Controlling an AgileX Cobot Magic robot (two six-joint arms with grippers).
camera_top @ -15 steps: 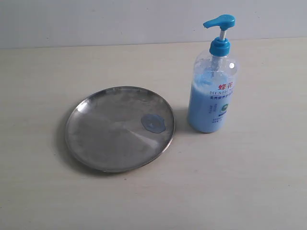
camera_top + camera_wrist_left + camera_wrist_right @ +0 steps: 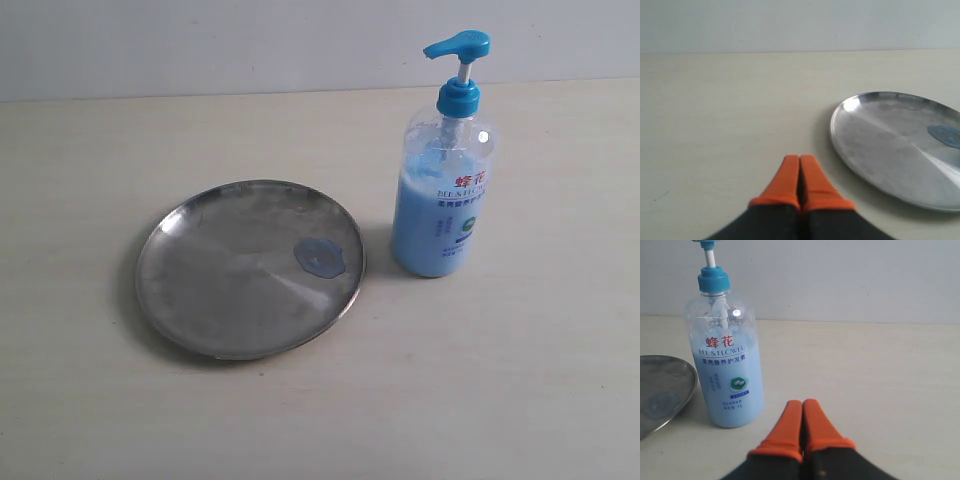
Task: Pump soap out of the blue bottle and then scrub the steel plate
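Note:
The steel plate (image 2: 250, 268) lies flat on the table, left of centre in the exterior view. A pale blue blob of soap (image 2: 319, 258) sits near its right rim. The blue bottle (image 2: 443, 190) stands upright just right of the plate, pump head raised. Neither arm shows in the exterior view. In the left wrist view my left gripper (image 2: 800, 159) is shut and empty, its orange fingers pressed together over bare table beside the plate (image 2: 900, 145) and soap (image 2: 946, 135). My right gripper (image 2: 802, 403) is shut on nothing, close to the bottle (image 2: 726, 365); the plate's edge (image 2: 665, 387) shows beyond.
The pale wooden table (image 2: 520, 380) spreads around plate and bottle. A plain light wall (image 2: 250, 45) runs along the back edge of the table.

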